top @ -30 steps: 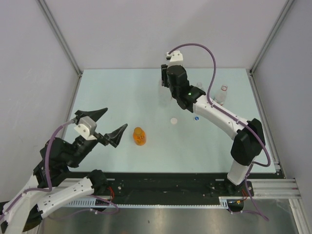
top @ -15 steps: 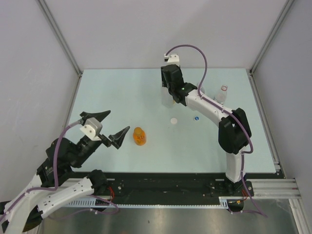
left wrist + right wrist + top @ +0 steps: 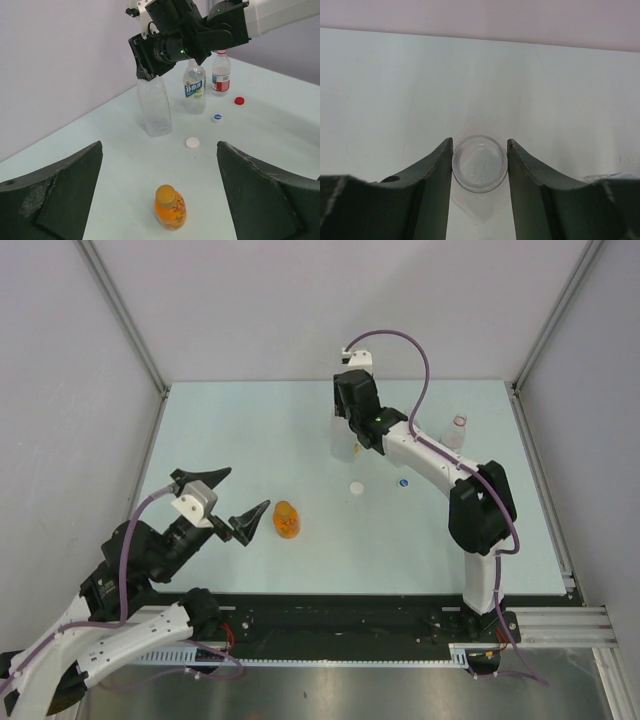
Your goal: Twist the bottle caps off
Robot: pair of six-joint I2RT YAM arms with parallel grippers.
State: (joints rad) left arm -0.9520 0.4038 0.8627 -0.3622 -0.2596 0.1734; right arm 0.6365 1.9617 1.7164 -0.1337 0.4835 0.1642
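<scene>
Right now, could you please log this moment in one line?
right gripper: shut on neck of tall clear plastic bottle | left gripper: open | small orange plastic bottle: capped, untouched

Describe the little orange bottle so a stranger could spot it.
On the pale table, look toward the near edge, beside the open left gripper. The orange bottle stands there alone. Unlike the clear bottles farther back, it is squat and capped.

Four bottles (image 3: 155, 107); three loose caps (image 3: 192, 143), white, blue, red; two arms (image 3: 430, 455).
</scene>
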